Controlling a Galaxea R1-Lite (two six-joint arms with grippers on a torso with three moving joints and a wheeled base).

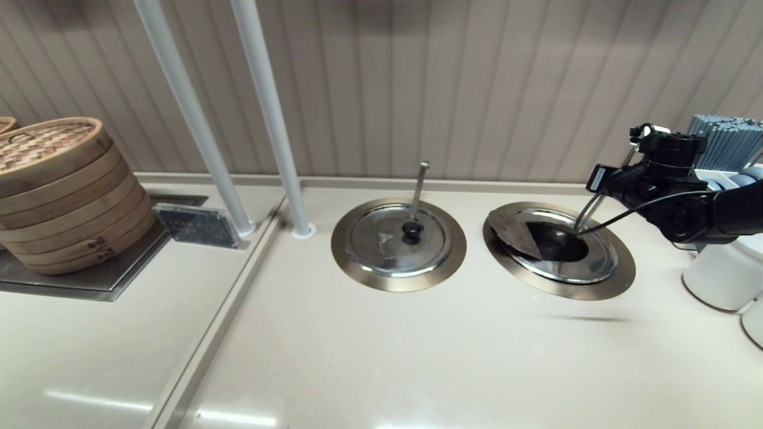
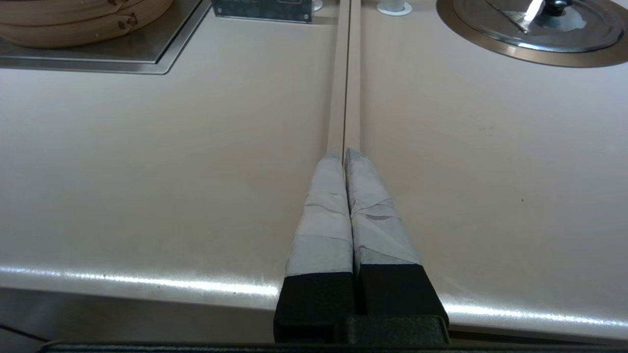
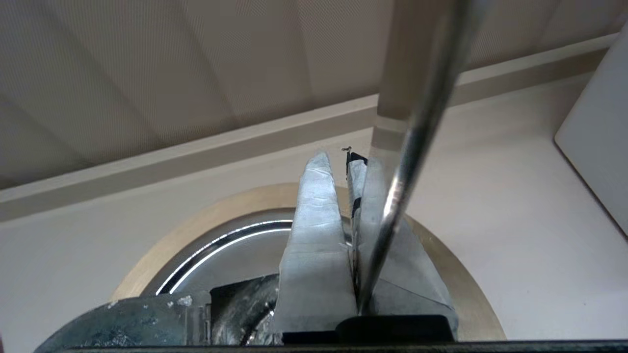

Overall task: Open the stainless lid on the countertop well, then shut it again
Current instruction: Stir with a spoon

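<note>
The stainless lid [image 1: 590,262] sits in the right-hand countertop well [image 1: 620,275]. Its wedge flap [image 1: 517,233] is tipped up and back toward the left, leaving a dark opening [image 1: 560,243]. No knob shows on this lid. The steel ladle handle [image 1: 587,213] slants out of the opening. My right gripper [image 1: 598,179] hovers over the well's far right side, fingers shut with nothing between them. In the right wrist view the ladle handle [image 3: 412,147] crosses close over the right gripper [image 3: 338,159], above the lid [image 3: 230,245] and bronze rim [image 3: 456,274]. My left gripper [image 2: 345,153] is shut, above the counter's front edge.
The twin lid [image 1: 381,238] with its black knob [image 1: 411,229] lies closed in the left well. A bamboo steamer [image 1: 59,196] stands far left, two white poles [image 1: 268,119] rise behind, and white containers [image 1: 724,277] crowd the right edge under my right arm.
</note>
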